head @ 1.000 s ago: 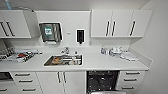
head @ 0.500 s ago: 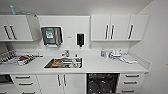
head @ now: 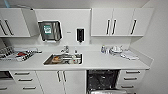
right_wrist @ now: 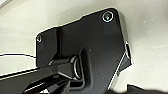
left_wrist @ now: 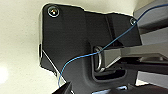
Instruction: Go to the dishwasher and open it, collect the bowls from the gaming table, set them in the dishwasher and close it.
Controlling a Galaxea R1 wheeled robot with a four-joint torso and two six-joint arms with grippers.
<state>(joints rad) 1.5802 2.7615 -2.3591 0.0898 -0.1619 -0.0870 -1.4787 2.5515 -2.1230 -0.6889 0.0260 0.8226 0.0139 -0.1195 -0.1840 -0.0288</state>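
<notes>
Head view looks down on a long white kitchen tabletop [head: 100,61] whose front edge runs straight across, ending at the right against a plain white wall [head: 157,50]. Set into it is one stainless-steel sink [head: 63,59] holding a few dishes, too blurred to tell apart. Below the tabletop, just right of the sink, the dishwasher [head: 102,80] stands open, its dark cavity showing racks, its brushed steel door [head: 107,92] lowered at the bottom edge. Three white drawers with bar handles [head: 130,78] sit right of the dishwasher. Left of the sink lies a dish rack with red and pale crockery [head: 18,54]; right of it, small white dishes [head: 116,49]. Whether either arm's fingers are spread or closed, I cannot tell
</notes>
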